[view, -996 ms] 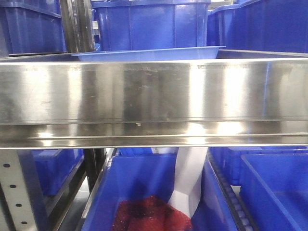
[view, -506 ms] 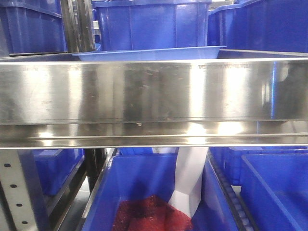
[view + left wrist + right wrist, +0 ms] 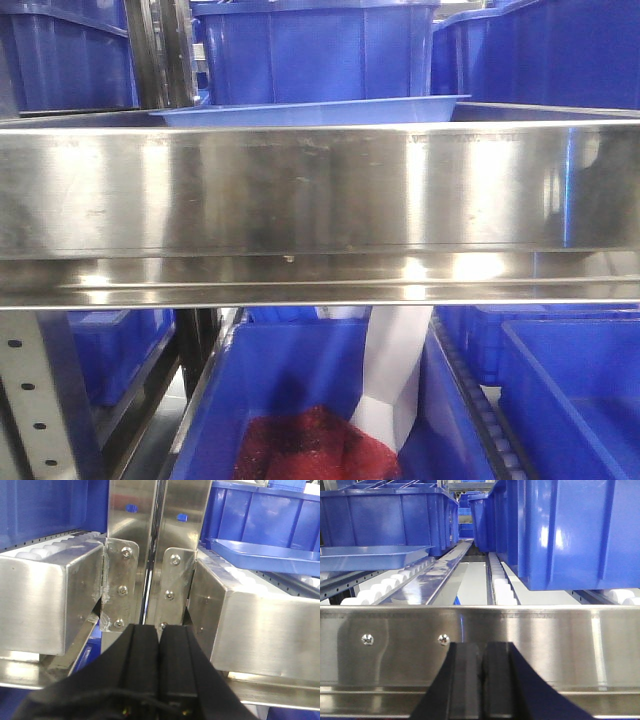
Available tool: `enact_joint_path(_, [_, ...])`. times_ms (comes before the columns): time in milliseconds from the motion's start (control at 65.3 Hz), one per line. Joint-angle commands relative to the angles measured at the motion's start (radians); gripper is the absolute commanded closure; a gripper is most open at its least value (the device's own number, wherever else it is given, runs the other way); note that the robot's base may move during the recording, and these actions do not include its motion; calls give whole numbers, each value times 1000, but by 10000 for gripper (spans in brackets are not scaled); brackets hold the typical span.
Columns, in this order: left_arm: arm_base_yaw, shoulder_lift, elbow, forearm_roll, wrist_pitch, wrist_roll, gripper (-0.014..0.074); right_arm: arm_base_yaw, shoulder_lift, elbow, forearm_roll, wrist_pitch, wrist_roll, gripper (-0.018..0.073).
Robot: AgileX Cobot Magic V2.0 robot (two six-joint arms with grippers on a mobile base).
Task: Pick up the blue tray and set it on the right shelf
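The light-blue tray (image 3: 300,112) lies on the right shelf, just behind its broad steel front rail (image 3: 300,200). In the left wrist view the tray (image 3: 265,555) rests on the white rollers to the right of the twin uprights (image 3: 157,540). My left gripper (image 3: 159,627) is shut and empty, low in front of those uprights and left of the tray. In the right wrist view the tray (image 3: 370,557) is at the far left. My right gripper (image 3: 482,645) is shut and empty, in front of the rail (image 3: 545,640), apart from the tray.
Deep dark-blue bins (image 3: 310,50) stand behind the tray, and one (image 3: 570,530) sits on the rollers at the right. Below the rail a blue bin (image 3: 290,380) holds a red mesh bundle (image 3: 310,445) and white paper. A second steel shelf (image 3: 50,600) lies left of the uprights.
Only a reflection on the right end of the rail has shifted slightly. The tray and bins stand as before.
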Motion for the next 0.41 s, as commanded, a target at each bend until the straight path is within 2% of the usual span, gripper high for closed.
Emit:
enact_joint_path(0, [2,-11,31,0,-91,2,645,-6,-13,-23,3,-94,-15,503])
enact_joint_path(398, [2,-11,31,0,-91,2,645,-6,-13,-23,3,-94,-15,503])
